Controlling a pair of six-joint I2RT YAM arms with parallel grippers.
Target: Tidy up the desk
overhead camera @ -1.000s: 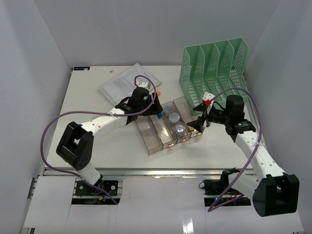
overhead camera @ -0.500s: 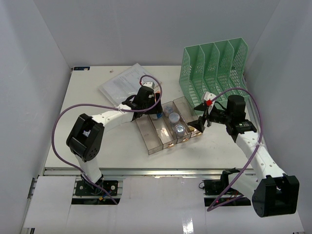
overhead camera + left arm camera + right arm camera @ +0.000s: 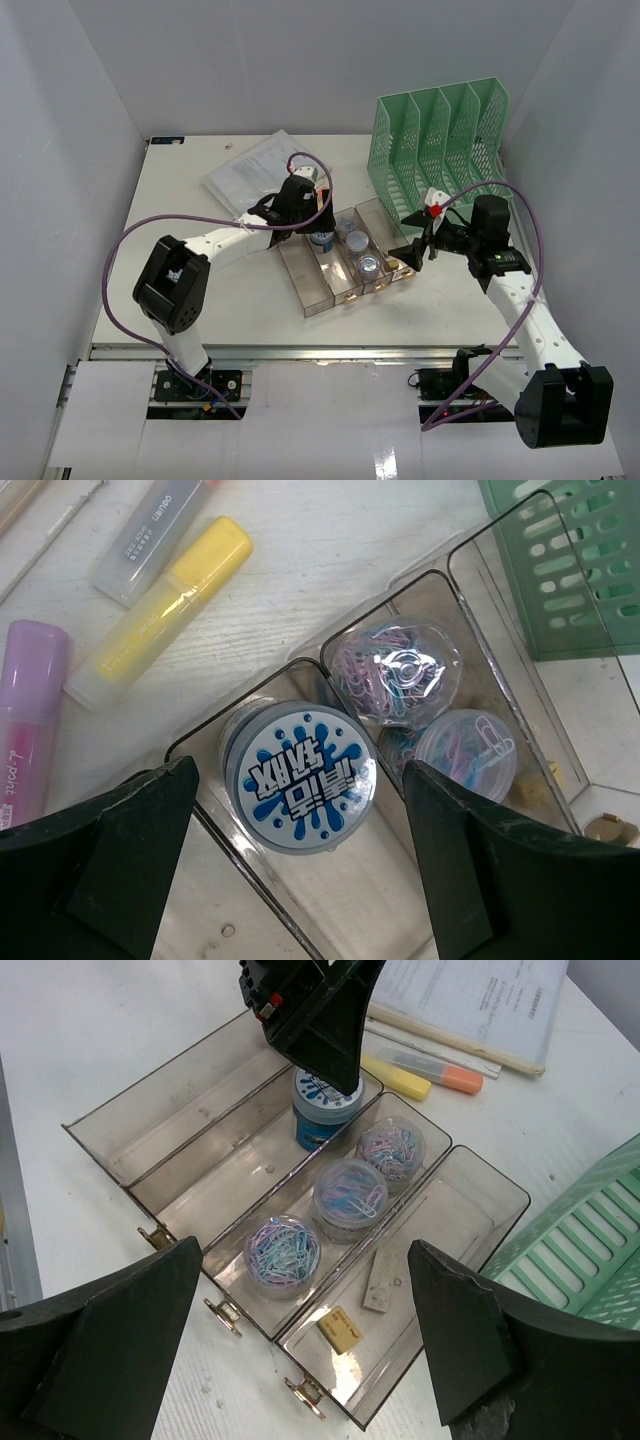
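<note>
The white surface (image 3: 200,300) lay under everything, bare along its near left. A sheaf of papers (image 3: 262,172) sat at the far left, with a purple highlighter (image 3: 30,710), a yellow highlighter (image 3: 160,610) and a grey marker (image 3: 150,535) loose just beyond the tray.

My left pincer (image 3: 297,768) hung spread wide, one finger on each side of the blue-lidded jar (image 3: 327,1100) and touching neither side, as far as I could tell. The jar stood upright at the far end of the second slot of the clear tray (image 3: 100,1122); the first slot was empty. I judged this to be the let-go step.

To do it well I wanted a straight rise, with no sideways drift and no closing, until both fingers were above the lid and the tray walls. The slot was narrow and the jar nearly filled it, so a slanted exit could have tipped the jar or dragged the light tray. From there I judged the jar itself the natural next pick.

In the third slot were three tubs of paper clips (image 3: 350,1190), in the fourth a few small flat bits. My right pincer (image 3: 410,252) hovered spread and empty over the tray's near right end. I meant to leave it parked there, out of the left arm's way. The green file rack (image 3: 440,140) stood at the far right.
</note>
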